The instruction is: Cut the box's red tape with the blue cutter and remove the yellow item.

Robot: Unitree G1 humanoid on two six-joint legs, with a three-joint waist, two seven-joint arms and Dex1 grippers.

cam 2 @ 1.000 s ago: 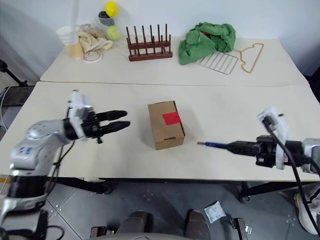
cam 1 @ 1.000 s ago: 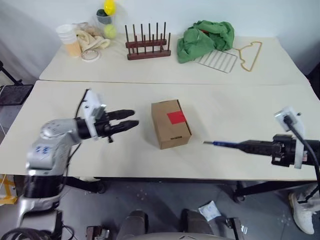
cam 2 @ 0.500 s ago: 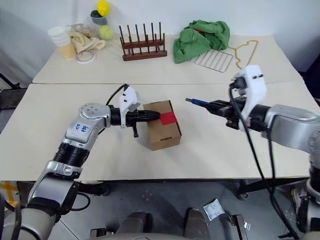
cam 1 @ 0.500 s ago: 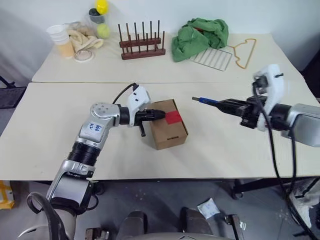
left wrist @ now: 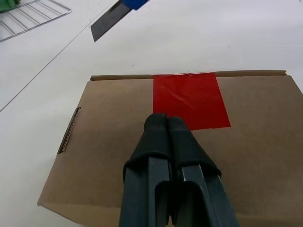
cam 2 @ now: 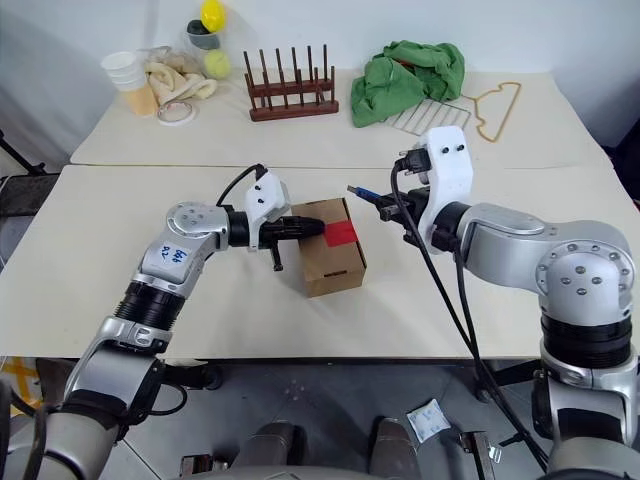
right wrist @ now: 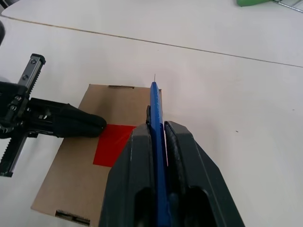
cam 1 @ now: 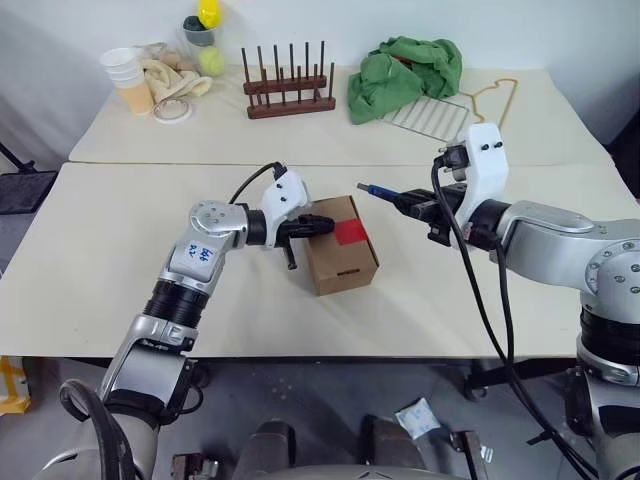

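Observation:
The box [cam 1: 338,258], brown cardboard with its flaps closed, stands mid-table. The red tape [left wrist: 190,99] crosses the seam on its top. My left gripper [cam 1: 324,226] is shut, and its fingertips [left wrist: 163,124] rest on the box top at the tape's near edge. My right gripper [right wrist: 157,131] is shut on the blue cutter [right wrist: 155,105]. It holds the cutter a little above the table just right of the box, its grey blade [left wrist: 108,22] pointing at the box's far right corner. The yellow item is in view.
The box stands on the near white table [cam 1: 450,295]. On the far table are a wooden peg rack [cam 1: 290,92], a green cloth [cam 1: 405,65], a wire grid [cam 1: 435,110], a yellow hanger [cam 1: 495,98], paper cups [cam 1: 125,78] and a tennis ball [cam 1: 211,62].
My left gripper came right onto the box top and shut. My right arm swung the blue cutter up and left from the table's front right to beside the box.

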